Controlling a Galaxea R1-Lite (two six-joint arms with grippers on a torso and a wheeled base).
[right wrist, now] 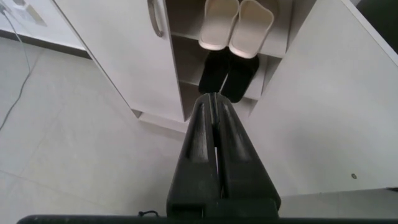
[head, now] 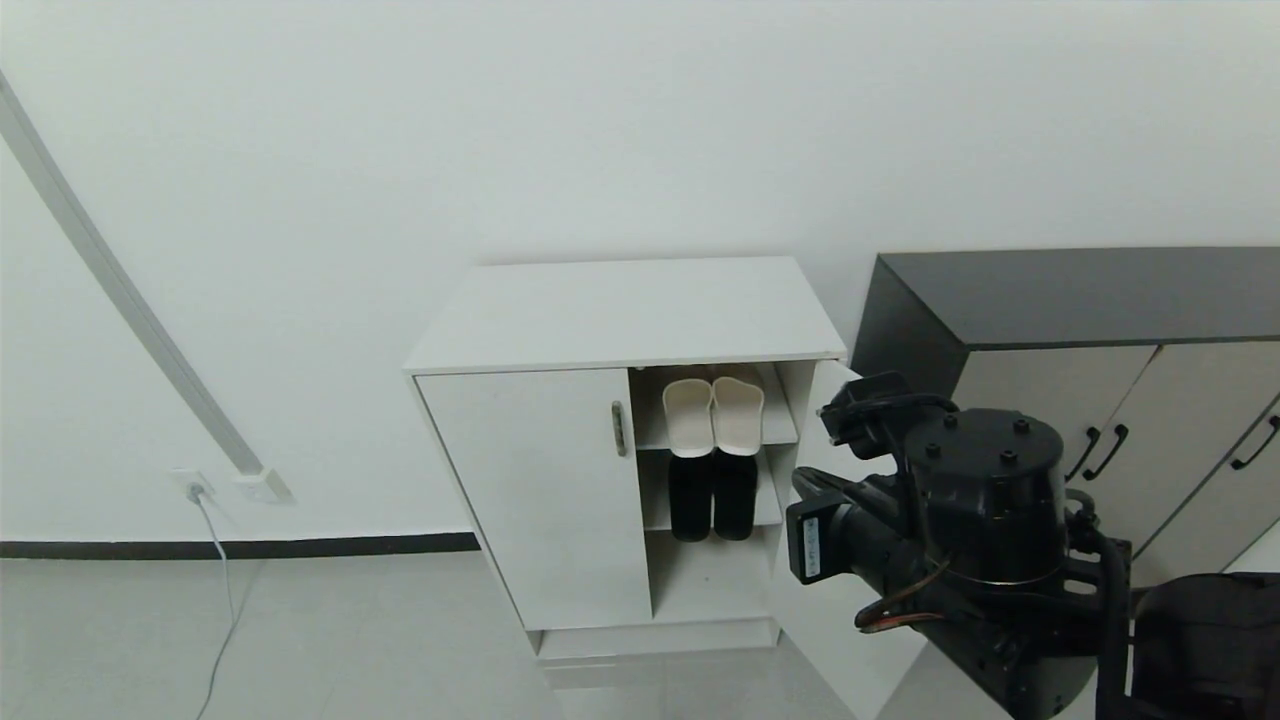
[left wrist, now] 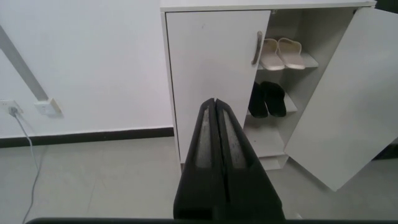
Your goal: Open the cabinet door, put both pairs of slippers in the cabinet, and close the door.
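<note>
The white cabinet (head: 620,315) stands against the wall with its right door (head: 830,560) swung open and its left door (head: 535,490) closed. Inside, a pair of cream slippers (head: 713,415) rests on the upper shelf and a pair of black slippers (head: 712,495) on the shelf below. Both pairs also show in the wrist views: cream slippers (left wrist: 283,53) (right wrist: 237,23), black slippers (left wrist: 268,99) (right wrist: 229,74). My left gripper (left wrist: 214,102) is shut and empty, in front of the closed door. My right gripper (right wrist: 216,96) is shut and empty, near the open door (right wrist: 323,112), short of the shelves.
A dark-topped sideboard (head: 1080,300) with black handles stands right of the cabinet. A wall socket with a cable (head: 195,490) sits low on the left wall. Bare tiled floor (head: 300,640) lies in front and to the left.
</note>
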